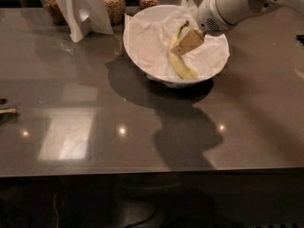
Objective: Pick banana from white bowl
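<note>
The pale-yellow banana (181,65) lies curved in the white bowl (164,7), on crumpled white paper, with its dark stem tip pointing to the back. The bowl stands at the back middle of the grey table. My gripper (187,42), tan-tipped on a white arm that reaches in from the upper right, is still well above the table and sits right over the banana's upper middle, hiding that part. The banana's lower half and its stem tip show on either side of it.
Glass jars of brown grains (114,4) stand along the back edge, behind a white folded stand (80,11). A small greenish scrap (7,111) lies at the far left edge. The table's front edge (152,170) runs across the lower view.
</note>
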{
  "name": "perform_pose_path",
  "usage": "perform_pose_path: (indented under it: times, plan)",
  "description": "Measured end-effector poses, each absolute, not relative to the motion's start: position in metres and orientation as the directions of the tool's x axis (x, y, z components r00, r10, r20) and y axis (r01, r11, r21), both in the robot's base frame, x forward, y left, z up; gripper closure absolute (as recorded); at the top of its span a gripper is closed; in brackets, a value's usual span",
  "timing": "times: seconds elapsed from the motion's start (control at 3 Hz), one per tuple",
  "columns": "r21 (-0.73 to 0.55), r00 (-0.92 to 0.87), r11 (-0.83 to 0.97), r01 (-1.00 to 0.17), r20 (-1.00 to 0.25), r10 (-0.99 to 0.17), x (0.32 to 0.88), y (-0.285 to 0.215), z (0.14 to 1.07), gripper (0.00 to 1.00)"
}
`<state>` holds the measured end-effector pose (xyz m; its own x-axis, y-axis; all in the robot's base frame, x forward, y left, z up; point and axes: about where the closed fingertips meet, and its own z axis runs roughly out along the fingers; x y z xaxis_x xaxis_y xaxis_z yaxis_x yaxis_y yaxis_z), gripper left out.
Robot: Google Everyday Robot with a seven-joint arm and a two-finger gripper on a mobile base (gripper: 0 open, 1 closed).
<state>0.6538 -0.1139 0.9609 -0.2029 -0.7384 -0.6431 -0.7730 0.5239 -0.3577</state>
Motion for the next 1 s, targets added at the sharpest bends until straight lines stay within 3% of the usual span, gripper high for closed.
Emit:
perform_pose_path:
  times: [0.67, 1.0]
  plan:
    - [-0.314, -0.288, 0.593, -0.741, -0.650, -0.703, 0.675, -0.112, 0.925, 0.27]
    - [-0.277, -0.344, 0.631, -0.725, -0.647, -0.680, 0.678, -0.112, 0.907, 0.34]
